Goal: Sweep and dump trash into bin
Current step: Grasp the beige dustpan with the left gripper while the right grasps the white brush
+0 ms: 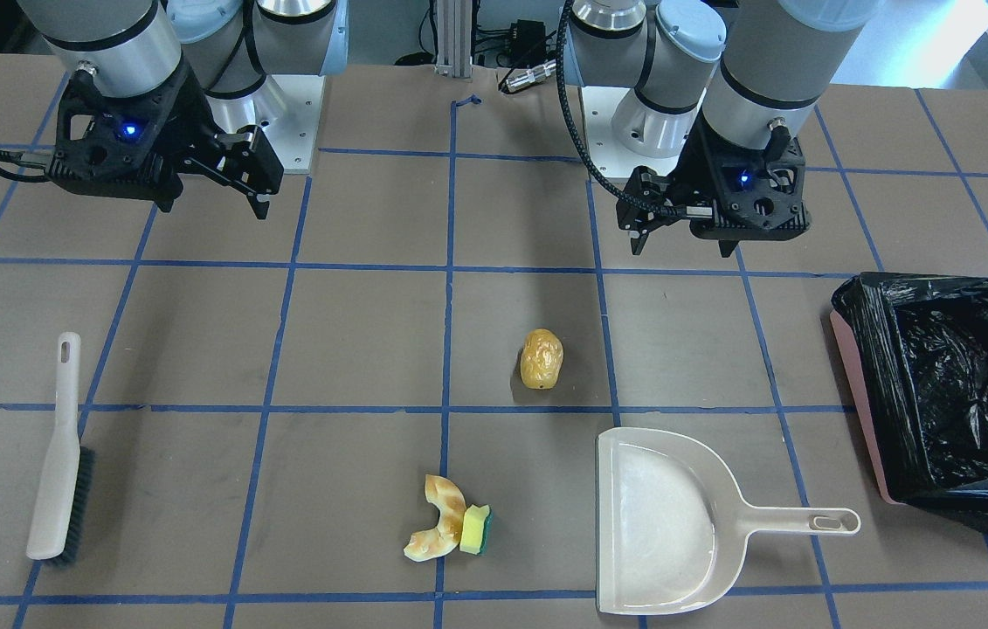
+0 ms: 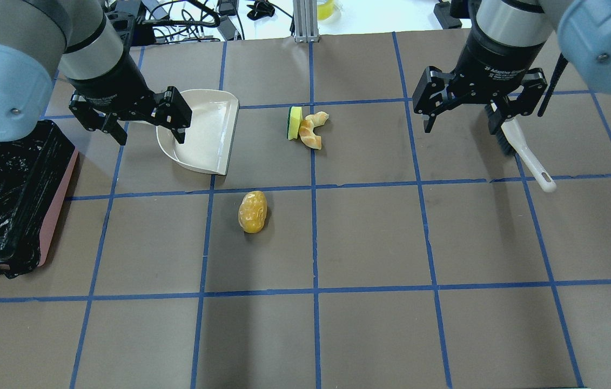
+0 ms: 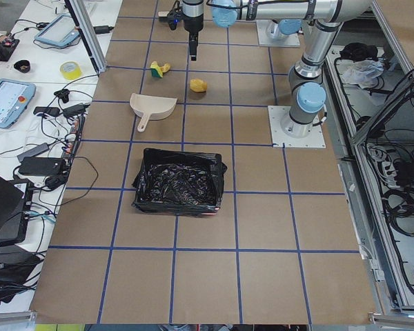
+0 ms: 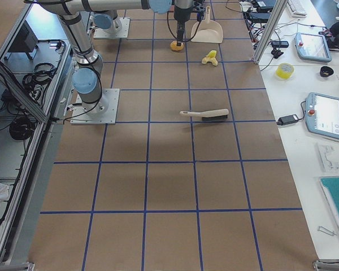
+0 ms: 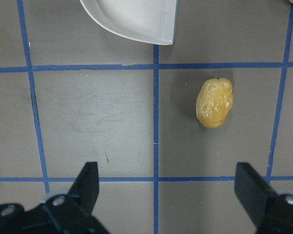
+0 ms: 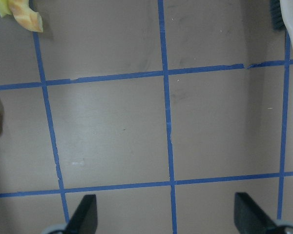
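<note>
The trash lies on the brown table: a golden potato-like lump (image 1: pixel 542 358) (image 2: pixel 253 211) (image 5: pixel 214 103), and a curved bread piece (image 1: pixel 435 521) (image 2: pixel 313 131) touching a yellow-and-green sponge block (image 1: pixel 476 529) (image 2: pixel 294 122). The pink bin (image 1: pixel 956 384) (image 2: pixel 8 183) with its black bag stands at the table's left end. My left gripper (image 1: pixel 686 247) (image 2: pixel 149 135) (image 5: pixel 168 187) is open and empty, above the table between the bin and the potato lump. My right gripper (image 1: pixel 214 208) (image 2: pixel 461 127) (image 6: pixel 166 212) is open and empty, above bare table.
A beige dustpan (image 1: pixel 659 524) (image 2: pixel 202 132) (image 5: pixel 136 19) lies flat between the bin and the bread piece. A beige brush (image 1: pixel 57 463) (image 2: pixel 526 156) (image 6: pixel 290 14) lies on the table's right side, partly under my right gripper in the overhead view.
</note>
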Tool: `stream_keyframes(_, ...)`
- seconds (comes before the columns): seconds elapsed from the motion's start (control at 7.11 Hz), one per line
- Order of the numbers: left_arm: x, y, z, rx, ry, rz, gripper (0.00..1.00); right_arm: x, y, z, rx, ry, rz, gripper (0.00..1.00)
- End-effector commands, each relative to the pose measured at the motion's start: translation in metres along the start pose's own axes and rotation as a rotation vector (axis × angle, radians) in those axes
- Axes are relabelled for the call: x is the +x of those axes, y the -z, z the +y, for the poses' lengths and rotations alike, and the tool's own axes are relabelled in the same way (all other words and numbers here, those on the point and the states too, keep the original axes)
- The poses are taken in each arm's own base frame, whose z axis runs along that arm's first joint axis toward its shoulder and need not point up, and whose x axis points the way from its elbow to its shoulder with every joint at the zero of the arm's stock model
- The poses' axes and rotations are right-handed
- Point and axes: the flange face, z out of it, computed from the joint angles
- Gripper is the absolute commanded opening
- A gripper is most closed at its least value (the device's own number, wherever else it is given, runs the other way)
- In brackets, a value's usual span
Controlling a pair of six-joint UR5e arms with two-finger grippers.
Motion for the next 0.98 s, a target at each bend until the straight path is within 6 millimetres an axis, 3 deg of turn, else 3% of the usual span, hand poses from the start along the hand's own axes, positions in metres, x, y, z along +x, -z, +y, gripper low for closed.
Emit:
stream_keyframes(0.0, 0.000, 0.000, 0.002, 0.000, -0.001, -0.001, 1.00, 0.001, -0.001, 0.000, -0.003, 0.000, 0.002, 1.00)
stream_keyframes(0.56, -0.001, 0.005, 0.003, 0.012, 0.002, -0.001, 1.00, 0.007, -0.001, -0.002, -0.010, -0.003, 0.008, 1.00)
stream_keyframes(0.7, -0.003, 0.006, 0.003, 0.013, 0.007, -0.003, 1.00, 0.017, -0.008, 0.002, -0.073, 0.028, 0.039, 1.00)
stream_keyframes(0.84, -0.017, 0.003, -0.008, 0.006, 0.072, -0.004, 1.00, 0.038, -0.017, -0.001, -0.147, 0.035, 0.046, 1.00)
